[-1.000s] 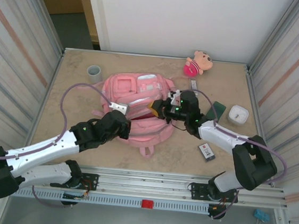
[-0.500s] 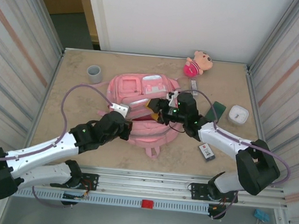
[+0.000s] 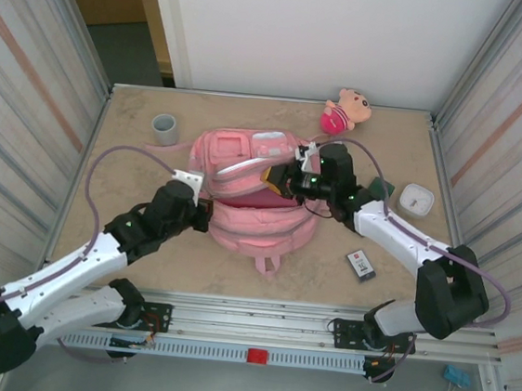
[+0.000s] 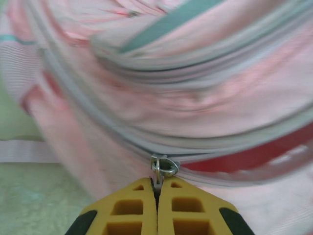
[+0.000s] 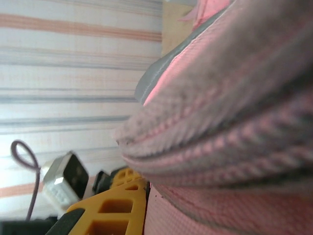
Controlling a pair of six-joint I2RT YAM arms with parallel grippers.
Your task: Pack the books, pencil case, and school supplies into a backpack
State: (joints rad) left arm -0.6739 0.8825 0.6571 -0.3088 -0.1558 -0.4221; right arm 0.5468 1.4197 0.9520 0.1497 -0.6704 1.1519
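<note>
Pink backpack (image 3: pixel 249 234) gapes wider; left tool (image 4: pixel 157 182) dragged zip pull (image 4: pixel 164 166) leftward.

Top-down overview — wrist cameras against backpack (image 4: pixel 195 98)

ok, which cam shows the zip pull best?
Left wrist: zip pull close up, pinched in the left claw. Top view: too small to make out on the backpack. Right wrist: blurred backpack fabric.

Pink backpack (image 3: pixel 258 225), grey cup (image 3: pixel 164 128)
</note>
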